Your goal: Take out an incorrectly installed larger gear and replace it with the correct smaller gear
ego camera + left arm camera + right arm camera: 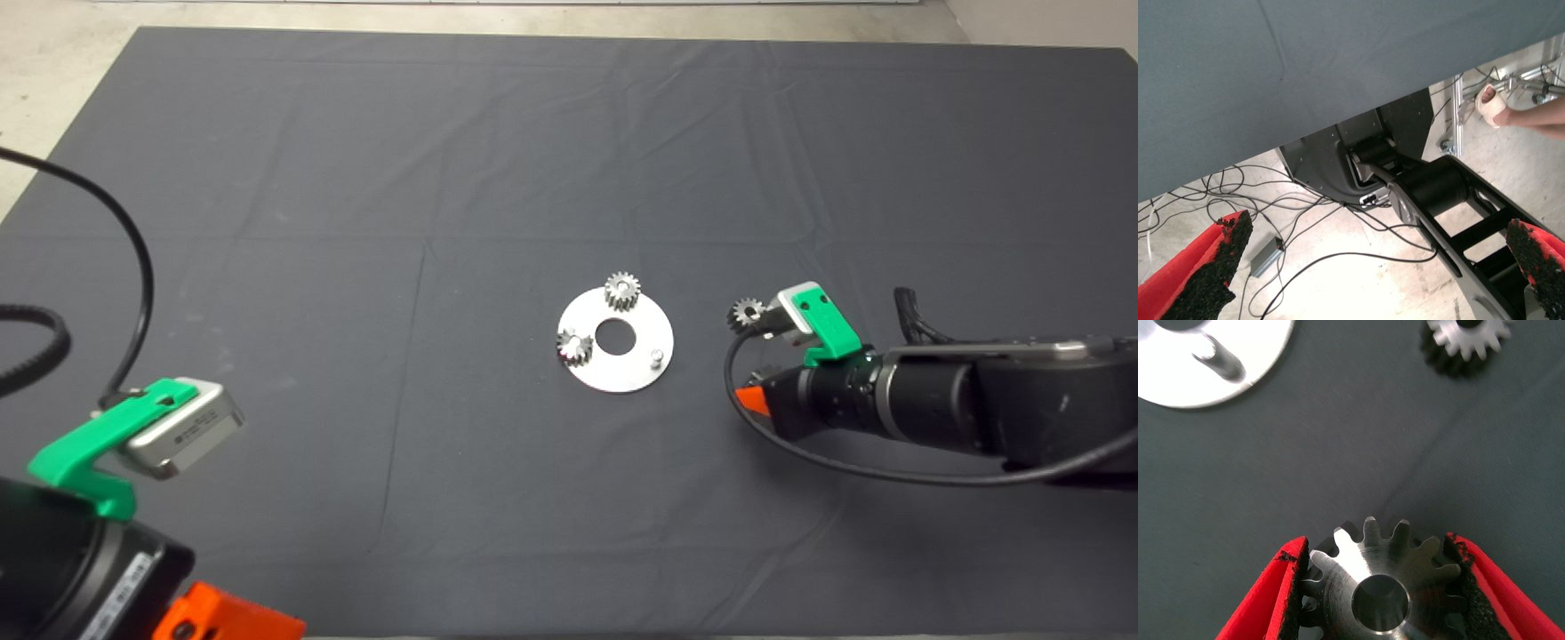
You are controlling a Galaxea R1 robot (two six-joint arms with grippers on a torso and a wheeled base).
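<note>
Right wrist view: right gripper (1373,543) pinching the larger gear (1381,603), black pads pressed on opposite teeth, one each side. Silver body, short teeth, centre hole open toward the camera and midway between the jaws. Cannot tell whether resting on the mat (1338,453) or lifted just clear of it.

Ahead of the jaws and off to one side, well apart: round silver plate (1178,380) with a bare peg (1221,360) standing near its rim. Ahead to the other side: a brighter silver gear (1468,333), cut by the frame edge. Seen from above, lying loose on the mat, off the plate, with a second silver gear (575,346) across the plate's central hole from the peg.

The larger gear is the one in the right gripper; judging by the bare peg, already removed.

Likely step: setting the larger gear down on the mat, then carrying the smaller gear to the free peg. Turns on one relation: peg forward of the jaws, gear's hole to be brought directly above it, bore axis in line with the upright peg before lowering. Teeth probably need to mesh or clear the neighbours; risk of jamming if tilted.

Left gripper (1378,227) parked beyond the mat's near edge, fingers spread wide, nothing between them, only floor cables and robot base beyond. Far from the plate; right arm clearly nearer.
</note>
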